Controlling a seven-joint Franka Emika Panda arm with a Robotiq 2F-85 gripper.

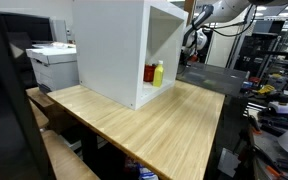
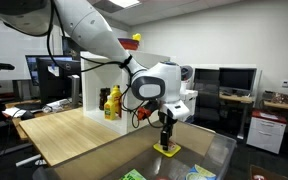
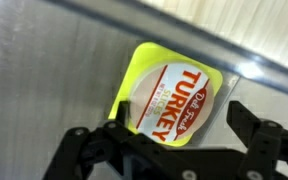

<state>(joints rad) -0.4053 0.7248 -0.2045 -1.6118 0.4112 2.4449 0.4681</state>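
Observation:
A yellow pack of turkey slices (image 3: 172, 96) with a red and white label lies flat in a grey see-through plastic bin. In the wrist view my gripper (image 3: 174, 128) is open just above it, one finger on each side of the pack's near end, nothing gripped. In an exterior view the gripper (image 2: 166, 139) points straight down over the same yellow pack (image 2: 167, 150) in the grey bin (image 2: 209, 150) beside the wooden table (image 2: 74, 135). In an exterior view the arm (image 1: 197, 30) shows only behind the white cabinet (image 1: 109, 50).
A white open-fronted cabinet (image 2: 94, 85) on the wooden table (image 1: 154, 125) holds a yellow bottle (image 1: 158, 73) and a red one (image 1: 149, 73). More packs (image 2: 134, 175) lie at the near edge of the grey bin. Monitors and desks stand behind.

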